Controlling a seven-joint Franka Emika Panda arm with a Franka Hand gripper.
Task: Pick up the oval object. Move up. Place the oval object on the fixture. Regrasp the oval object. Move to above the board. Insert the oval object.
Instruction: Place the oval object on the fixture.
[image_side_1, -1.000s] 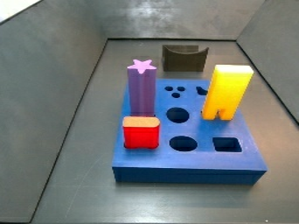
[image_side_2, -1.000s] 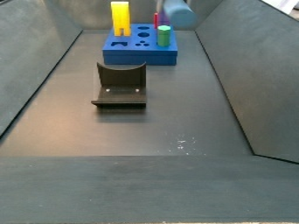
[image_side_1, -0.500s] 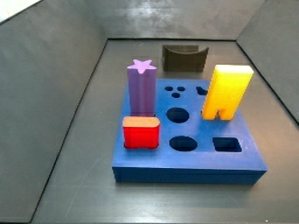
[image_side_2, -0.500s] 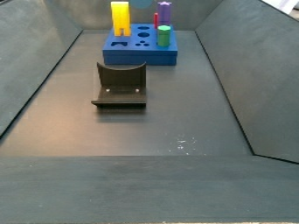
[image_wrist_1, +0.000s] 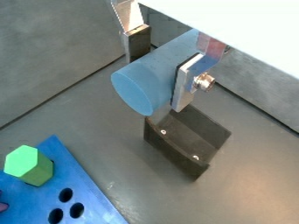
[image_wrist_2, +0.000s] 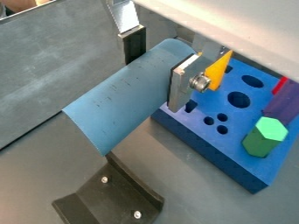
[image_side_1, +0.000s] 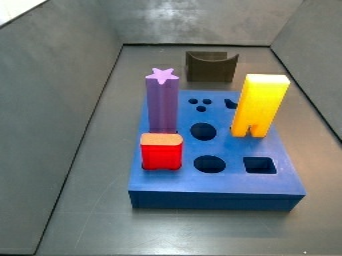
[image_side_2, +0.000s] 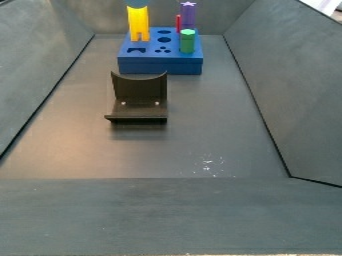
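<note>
The oval object (image_wrist_1: 152, 74), a long grey-blue peg, lies between my gripper's fingers in both wrist views (image_wrist_2: 122, 118). My gripper (image_wrist_1: 163, 61) is shut on it and holds it in the air; it also shows in a wrist view (image_wrist_2: 158, 66). Below it is the dark fixture (image_wrist_1: 187, 140), also seen in a wrist view (image_wrist_2: 105, 192). The blue board (image_wrist_2: 246, 114) with its holes lies beside the fixture. In both side views the fixture (image_side_2: 138, 97) (image_side_1: 211, 66) and the board (image_side_1: 214, 170) (image_side_2: 160, 58) show, but the gripper is out of view and only the peg's end shows, at the top edge of one.
On the board stand a purple star-topped peg (image_side_1: 162, 100), a yellow arch block (image_side_1: 259, 103), a red block (image_side_1: 162, 151) and a green hexagonal peg (image_side_2: 189, 41). Grey sloping walls (image_side_1: 67, 90) enclose the floor.
One second ago the grey-blue peg showed at the top edge of a side view; it has since moved sideways along that edge. Board and fixture have not moved.
</note>
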